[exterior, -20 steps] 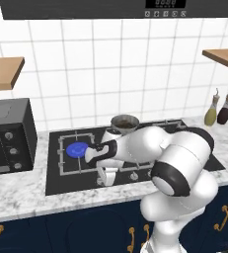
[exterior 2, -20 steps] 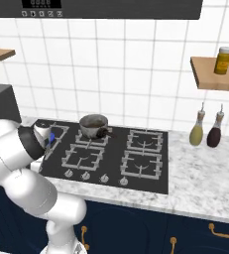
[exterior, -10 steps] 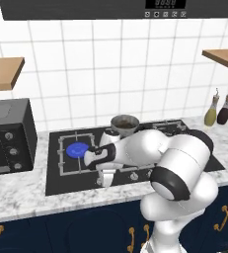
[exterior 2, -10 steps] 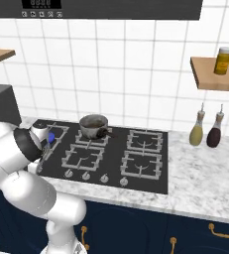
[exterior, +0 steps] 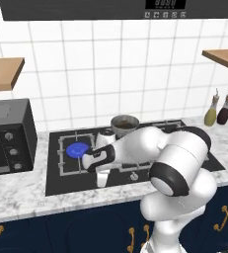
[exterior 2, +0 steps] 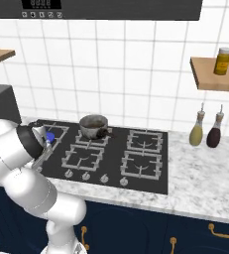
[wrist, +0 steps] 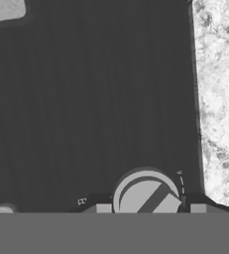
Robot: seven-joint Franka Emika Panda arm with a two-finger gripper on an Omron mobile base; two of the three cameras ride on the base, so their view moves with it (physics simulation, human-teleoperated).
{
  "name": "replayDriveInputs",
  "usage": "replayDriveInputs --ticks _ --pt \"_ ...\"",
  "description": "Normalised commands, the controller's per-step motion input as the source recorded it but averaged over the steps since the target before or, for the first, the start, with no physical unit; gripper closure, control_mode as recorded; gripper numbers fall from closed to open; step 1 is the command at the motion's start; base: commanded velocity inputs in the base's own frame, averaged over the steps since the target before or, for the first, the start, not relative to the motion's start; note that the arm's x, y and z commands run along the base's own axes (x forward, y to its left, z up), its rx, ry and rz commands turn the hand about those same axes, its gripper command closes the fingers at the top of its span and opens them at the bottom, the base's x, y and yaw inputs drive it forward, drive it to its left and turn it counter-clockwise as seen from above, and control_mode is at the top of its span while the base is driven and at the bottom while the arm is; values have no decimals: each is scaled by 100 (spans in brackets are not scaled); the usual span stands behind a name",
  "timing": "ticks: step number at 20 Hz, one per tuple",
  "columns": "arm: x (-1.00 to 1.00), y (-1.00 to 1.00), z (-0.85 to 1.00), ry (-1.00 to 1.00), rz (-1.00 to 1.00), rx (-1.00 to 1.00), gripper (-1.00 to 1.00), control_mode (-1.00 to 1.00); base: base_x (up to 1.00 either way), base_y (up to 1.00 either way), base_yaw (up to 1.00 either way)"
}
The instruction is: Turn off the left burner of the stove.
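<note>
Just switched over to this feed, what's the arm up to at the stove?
The arm is reaching down over the front left of the stove, with its gripper open around a round silver knob at the cooktop's front edge, beside the marble counter. The left burner glows bright blue, so it is not off yet. A small pot sits on a back grate.

Black glass of the stove [wrist: 86, 99] lay bare around the silver knob [wrist: 146, 194], while a small pot [exterior: 124, 124] stood behind the left burner [exterior: 77, 149], apparently crowding rearward approaches.
</note>
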Motion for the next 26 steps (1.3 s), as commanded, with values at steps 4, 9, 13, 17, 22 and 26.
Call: replayDriveInputs --ticks 4,9,13,17,22,26 --pt "1 25 -8 3 -38 -3 100 -100 0 0 0" --pt "0 18 -16 3 -38 -2 100 -100 0 0 0" --pt "0 18 -13 6 -37 0 100 -100 0 0 0" --pt "0 27 -10 4 -41 0 100 -100 0 0 0" --pt "0 30 -13 7 -59 0 100 -100 0 0 0" --pt "0 23 -14 15 -67 0 100 -100 0 0 0"
